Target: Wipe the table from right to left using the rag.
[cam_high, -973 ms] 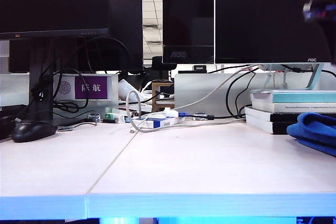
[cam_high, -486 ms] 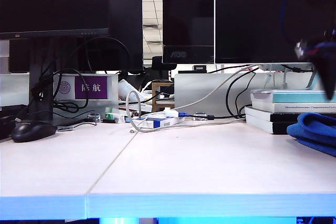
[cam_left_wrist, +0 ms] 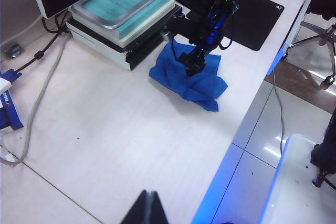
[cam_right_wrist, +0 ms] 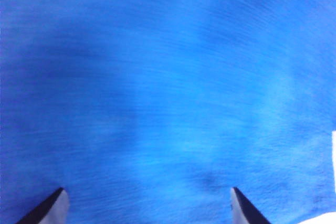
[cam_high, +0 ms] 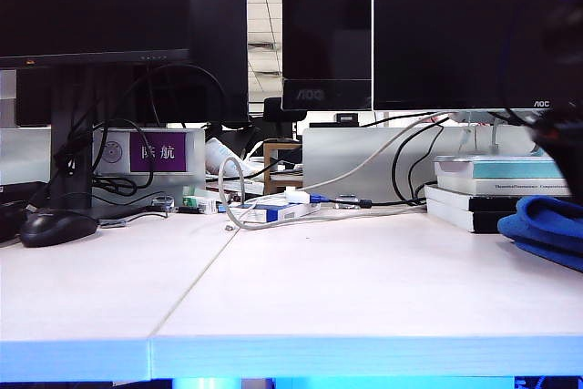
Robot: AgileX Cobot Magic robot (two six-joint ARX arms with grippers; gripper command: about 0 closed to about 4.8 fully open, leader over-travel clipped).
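Note:
The bright blue rag lies crumpled near the right end of the pale table, beside a stack of books. My right gripper points down right over the rag. In the right wrist view the rag fills the picture, and the right gripper is open, its two fingertips wide apart above the cloth. In the exterior view the rag shows at the right edge with the dark right arm above it. My left gripper is shut and hovers over bare table.
The stack of books stands behind the rag. A black mat lies beyond it. A mouse, monitors and cables line the back. The table's front edge runs close to the rag.
The right arm has come down at the right edge of the exterior view, from up by the monitor to just above the rag. The rag has not moved.

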